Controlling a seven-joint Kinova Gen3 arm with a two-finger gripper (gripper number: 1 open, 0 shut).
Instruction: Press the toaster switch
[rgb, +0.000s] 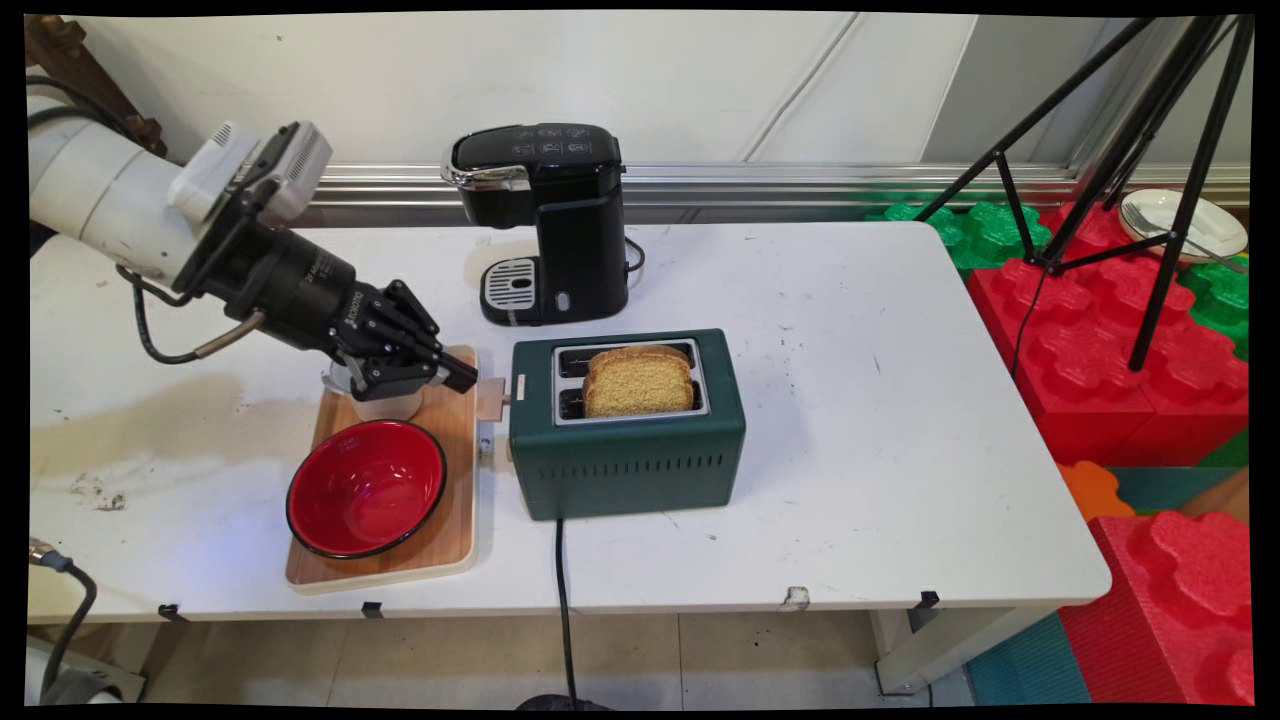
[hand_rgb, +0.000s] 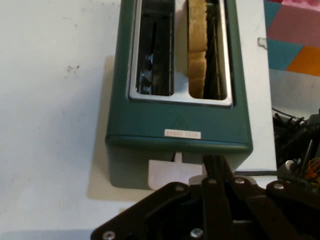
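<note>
Room: white wall behind, with a metal rail along it; red and green foam blocks (rgb: 1120, 340) and a black tripod (rgb: 1140, 170) at the right of the frame.
Surface: white table (rgb: 880, 420), stained at the left.
Writing: "KINOVA" on the black wrist; a small label on the toaster's end, not readable.
Things: green toaster (rgb: 628, 440) at centre with bread (rgb: 638, 380) in one slot; black coffee machine (rgb: 545, 220) behind it; red bowl (rgb: 366, 487) on a wooden tray (rgb: 450, 540) at lower left.
Arm: enters from upper left, slanting down to the right.
Gripper (rgb: 462, 377): fingers together, tip close to the toaster's lever (rgb: 491, 398) at its left end.
</note>
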